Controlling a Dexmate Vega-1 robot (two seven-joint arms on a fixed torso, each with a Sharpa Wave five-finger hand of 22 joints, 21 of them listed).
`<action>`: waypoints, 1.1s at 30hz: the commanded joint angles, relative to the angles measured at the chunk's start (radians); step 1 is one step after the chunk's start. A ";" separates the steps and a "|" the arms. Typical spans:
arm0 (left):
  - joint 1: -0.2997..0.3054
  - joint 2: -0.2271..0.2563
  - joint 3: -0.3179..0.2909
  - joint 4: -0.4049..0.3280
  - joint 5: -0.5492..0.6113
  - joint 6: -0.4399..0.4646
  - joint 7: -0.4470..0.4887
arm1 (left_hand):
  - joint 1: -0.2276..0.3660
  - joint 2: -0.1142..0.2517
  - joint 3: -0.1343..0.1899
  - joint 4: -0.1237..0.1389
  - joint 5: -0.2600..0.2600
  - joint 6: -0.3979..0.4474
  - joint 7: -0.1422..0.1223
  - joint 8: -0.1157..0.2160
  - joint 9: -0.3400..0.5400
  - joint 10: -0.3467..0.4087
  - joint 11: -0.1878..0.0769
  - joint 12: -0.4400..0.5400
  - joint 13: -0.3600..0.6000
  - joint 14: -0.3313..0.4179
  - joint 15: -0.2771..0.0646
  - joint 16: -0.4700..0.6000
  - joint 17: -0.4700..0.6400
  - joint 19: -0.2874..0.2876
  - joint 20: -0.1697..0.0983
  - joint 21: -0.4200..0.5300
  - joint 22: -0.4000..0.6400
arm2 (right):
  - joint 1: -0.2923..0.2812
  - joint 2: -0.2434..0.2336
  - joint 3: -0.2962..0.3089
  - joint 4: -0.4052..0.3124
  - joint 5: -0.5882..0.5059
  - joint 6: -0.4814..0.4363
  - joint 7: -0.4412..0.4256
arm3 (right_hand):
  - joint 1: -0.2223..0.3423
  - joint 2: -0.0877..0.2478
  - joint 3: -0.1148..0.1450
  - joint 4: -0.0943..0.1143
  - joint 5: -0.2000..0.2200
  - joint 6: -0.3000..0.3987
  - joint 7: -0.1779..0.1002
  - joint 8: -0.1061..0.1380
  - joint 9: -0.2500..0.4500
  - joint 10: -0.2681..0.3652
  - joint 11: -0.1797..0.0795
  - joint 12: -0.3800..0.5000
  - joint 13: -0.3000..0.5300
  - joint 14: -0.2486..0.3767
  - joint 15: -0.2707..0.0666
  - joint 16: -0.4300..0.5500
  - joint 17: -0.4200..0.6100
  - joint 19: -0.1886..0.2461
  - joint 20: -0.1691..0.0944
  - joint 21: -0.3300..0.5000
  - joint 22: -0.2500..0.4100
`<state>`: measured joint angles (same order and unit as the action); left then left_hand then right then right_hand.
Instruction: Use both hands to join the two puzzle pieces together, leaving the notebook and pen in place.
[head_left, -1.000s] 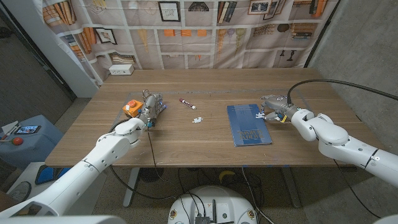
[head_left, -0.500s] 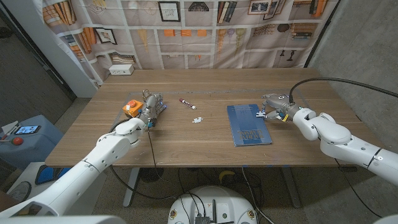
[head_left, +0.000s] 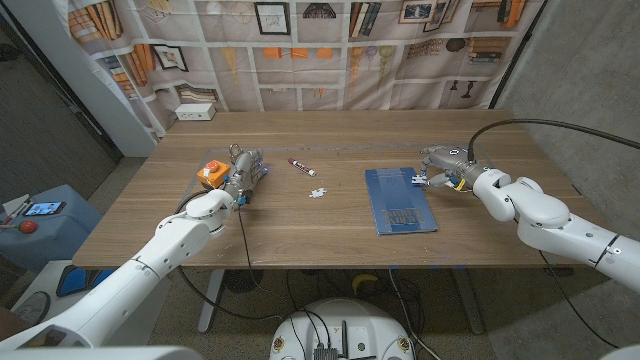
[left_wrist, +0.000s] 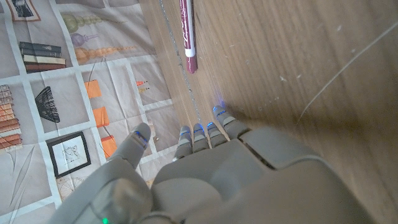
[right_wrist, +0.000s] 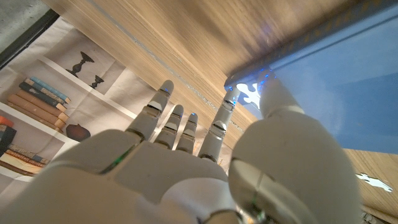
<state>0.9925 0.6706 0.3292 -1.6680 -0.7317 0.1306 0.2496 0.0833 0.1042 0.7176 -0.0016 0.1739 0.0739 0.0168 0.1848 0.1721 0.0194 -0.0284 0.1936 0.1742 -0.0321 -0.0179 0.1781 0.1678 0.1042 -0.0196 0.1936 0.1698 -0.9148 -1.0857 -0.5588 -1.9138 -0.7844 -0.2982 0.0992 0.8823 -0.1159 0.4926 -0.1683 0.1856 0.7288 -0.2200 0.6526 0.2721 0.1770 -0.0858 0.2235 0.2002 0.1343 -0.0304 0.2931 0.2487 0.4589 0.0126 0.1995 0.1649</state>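
A white puzzle piece (head_left: 317, 193) lies on the wood mid-table, also seen far off in the right wrist view (right_wrist: 373, 180). The second white piece (head_left: 418, 176) is at the far right corner of the blue notebook (head_left: 398, 202), and my right hand (head_left: 442, 165) pinches it. In the right wrist view that piece (right_wrist: 250, 94) sits between the thumb and a fingertip at the edge of the notebook (right_wrist: 336, 93). My left hand (head_left: 243, 172) hovers over the table at the left, empty, fingertips (left_wrist: 202, 129) above the wood. The dark red pen (head_left: 301, 166) (left_wrist: 187, 34) lies just beyond it.
A small white box (head_left: 195, 111) sits at the table's far left edge against the printed backdrop. A black cable (head_left: 540, 128) arcs over my right arm. Bare wood lies between the loose piece and the notebook.
My right hand has risen slightly at the notebook's right corner, with the piece shifting along with it. The left hand, pen and loose piece have stayed put.
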 joint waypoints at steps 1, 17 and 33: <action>0.008 0.011 0.006 -0.008 0.038 -0.040 -0.013 | 0.005 0.077 0.004 -0.002 0.002 0.012 -0.004 0.000 0.004 0.008 -0.007 0.001 0.002 0.005 -0.002 0.002 0.001 0.008 -0.002 0.002 0.003 | 0.027 0.000 0.009 -0.015 0.035 0.034 0.030 | 0.006 0.004 0.001 0.003 0.006 0.007 -0.002 0.003 0.003 0.011 -0.002 0.003 -0.001 0.003 -0.004 0.005 0.005 0.009 0.006 -0.001 0.005; -0.008 0.061 0.025 -0.024 0.119 -0.059 -0.052 | 0.013 0.078 0.007 -0.012 0.002 0.050 -0.007 0.010 0.003 0.040 -0.015 0.010 0.002 0.034 -0.007 0.008 0.000 0.032 -0.003 0.009 0.003 | 0.068 0.037 -0.001 -0.038 0.026 0.039 0.068 | 0.008 0.004 -0.001 0.004 0.006 0.011 -0.002 0.004 0.003 0.017 -0.008 0.001 -0.002 0.001 -0.005 0.004 0.007 0.008 0.006 -0.003 0.005; -0.043 0.151 0.054 -0.079 0.224 -0.024 -0.113 | 0.031 0.067 0.015 -0.040 0.000 0.081 -0.012 0.012 0.003 0.066 -0.026 0.012 0.001 0.058 -0.017 0.007 -0.003 0.052 -0.006 0.011 0.001 | 0.089 0.067 -0.010 -0.079 -0.006 -0.003 0.108 | 0.010 0.006 -0.002 0.004 0.006 0.012 -0.002 0.005 0.002 0.020 -0.008 -0.001 -0.002 -0.001 -0.005 0.003 0.009 0.005 0.008 -0.005 0.005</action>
<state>0.9674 0.7710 0.3665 -1.7170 -0.6115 0.0820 0.1922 0.1007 0.1107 0.7286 -0.0298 0.1739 0.1437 0.0068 0.1929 0.1724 0.0698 -0.0535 0.2013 0.1720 0.0163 -0.0304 0.1781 0.1626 0.1453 -0.0252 0.1997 0.1698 -0.8509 -1.0481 -0.5573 -1.9561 -0.7659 -0.2788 0.1843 0.8884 -0.1221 0.4899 -0.1655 0.1856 0.7341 -0.2254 0.6525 0.2724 0.1895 -0.0911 0.2235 0.1952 0.1342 -0.0303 0.2931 0.2534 0.4660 0.0198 0.1957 0.1649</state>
